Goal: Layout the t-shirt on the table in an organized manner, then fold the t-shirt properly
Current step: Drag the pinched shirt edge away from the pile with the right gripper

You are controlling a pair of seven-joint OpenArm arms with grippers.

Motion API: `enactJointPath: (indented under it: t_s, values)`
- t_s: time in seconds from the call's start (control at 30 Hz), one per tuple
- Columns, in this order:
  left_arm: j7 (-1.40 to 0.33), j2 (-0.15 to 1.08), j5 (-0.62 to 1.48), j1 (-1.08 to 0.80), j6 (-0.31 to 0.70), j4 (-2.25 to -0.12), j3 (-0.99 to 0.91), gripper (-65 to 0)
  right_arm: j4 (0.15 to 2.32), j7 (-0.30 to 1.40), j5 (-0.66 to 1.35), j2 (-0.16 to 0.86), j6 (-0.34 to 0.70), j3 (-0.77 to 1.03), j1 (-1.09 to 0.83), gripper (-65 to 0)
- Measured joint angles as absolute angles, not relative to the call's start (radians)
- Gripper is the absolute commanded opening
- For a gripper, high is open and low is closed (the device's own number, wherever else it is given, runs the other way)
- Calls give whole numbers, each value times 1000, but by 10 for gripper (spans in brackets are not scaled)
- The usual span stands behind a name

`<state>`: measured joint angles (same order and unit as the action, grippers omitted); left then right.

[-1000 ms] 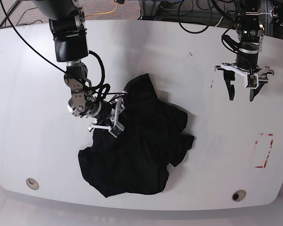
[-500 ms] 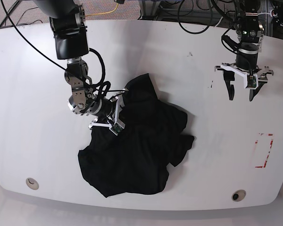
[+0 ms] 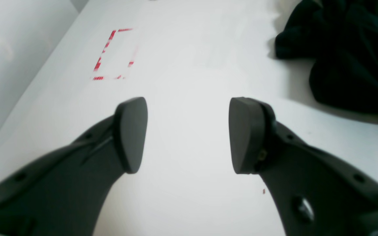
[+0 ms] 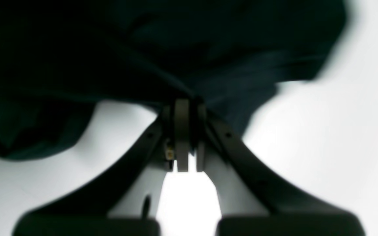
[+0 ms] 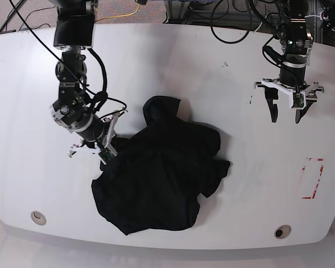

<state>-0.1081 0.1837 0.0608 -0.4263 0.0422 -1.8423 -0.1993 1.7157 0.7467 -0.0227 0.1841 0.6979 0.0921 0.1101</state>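
The black t-shirt (image 5: 159, 173) lies crumpled in a heap on the middle of the white table (image 5: 212, 84). My right gripper (image 5: 109, 149) is at the heap's left edge, shut on a fold of the t-shirt (image 4: 182, 59), which drapes over the closed fingertips in the right wrist view. My left gripper (image 5: 286, 114) hangs open and empty over bare table at the far right, well apart from the shirt. In the left wrist view its fingers (image 3: 131, 134) stand wide apart, with the shirt's edge (image 3: 349, 55) at the upper right.
A red dashed rectangle (image 5: 313, 178) marks the table near its right edge; it also shows in the left wrist view (image 3: 112, 54). Two round grommets (image 5: 38, 217) (image 5: 282, 231) sit near the front edge. Black cables hang along the right arm.
My right arm has pulled left and back with the shirt's edge, dragging the heap's left side with it. The left arm has barely moved.
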Motion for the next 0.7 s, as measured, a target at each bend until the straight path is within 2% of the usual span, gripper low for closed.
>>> enactJointPath:
  t_s: [0.33,0.7]
  values:
    - [-105,184,60,-410,42,-1831,-194,-282,1879,824,-22,243,706,209,-4,-650]
    - [-162,198,58,-386,39,-1806,-105,-281,1898,824,-21,250,707,343,-63,-650]
